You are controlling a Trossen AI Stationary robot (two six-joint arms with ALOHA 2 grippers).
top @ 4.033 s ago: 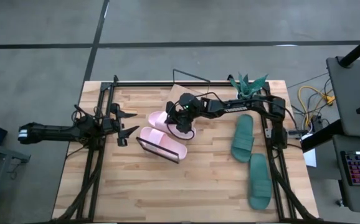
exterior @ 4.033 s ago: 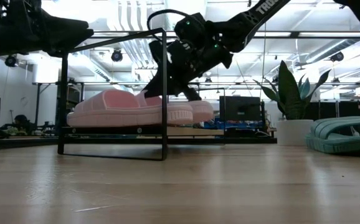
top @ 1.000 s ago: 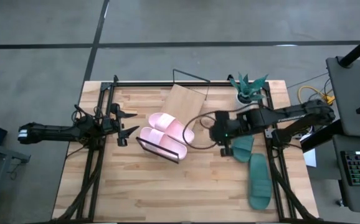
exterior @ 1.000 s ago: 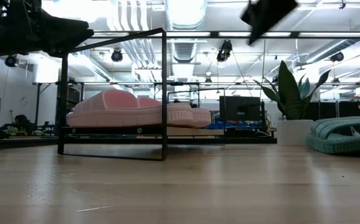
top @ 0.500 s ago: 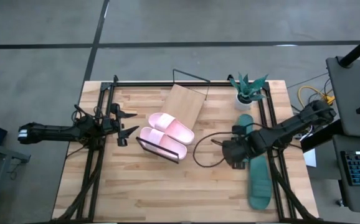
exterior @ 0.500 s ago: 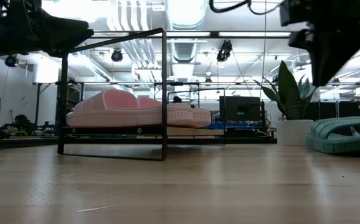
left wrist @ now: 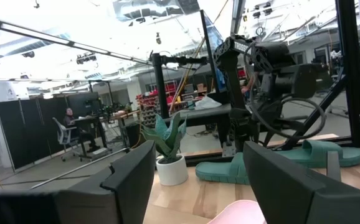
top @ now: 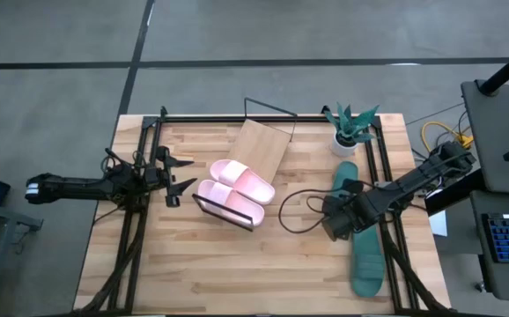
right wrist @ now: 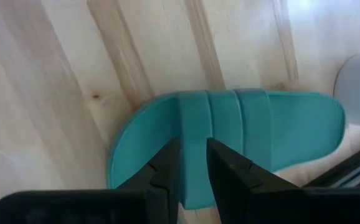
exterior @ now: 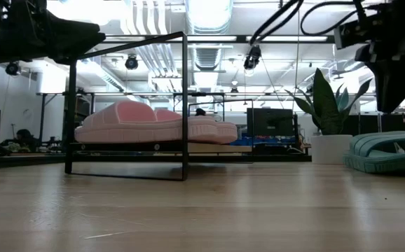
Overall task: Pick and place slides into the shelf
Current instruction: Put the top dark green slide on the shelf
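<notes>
Two pale pink slides (top: 241,179) (top: 228,204) lie side by side, soles down, on the shelf's light-wood board (top: 259,145) inside its black wire frame (exterior: 185,105). Two dark teal slides rest on the table at its right, one farther (top: 346,173) and one nearer (top: 367,264). My right gripper (top: 338,220) hovers over the farther teal slide (right wrist: 279,137), pointing down, its fingers a narrow gap apart above the strap (right wrist: 195,118). My left gripper (top: 180,172) waits open at the table's left, level, facing the shelf.
A small potted plant (top: 350,123) stands at the far right corner, just beyond the teal slides. Black frame rails run along the table's left and right sides. Bare tabletop (top: 237,273) lies near the front edge. A cable loops from the right arm (top: 294,211).
My right gripper has travelled from beside the shelf toward the table's right and near side, coming lower, and now stands over the farther teal slide. The slides and shelf have kept still.
</notes>
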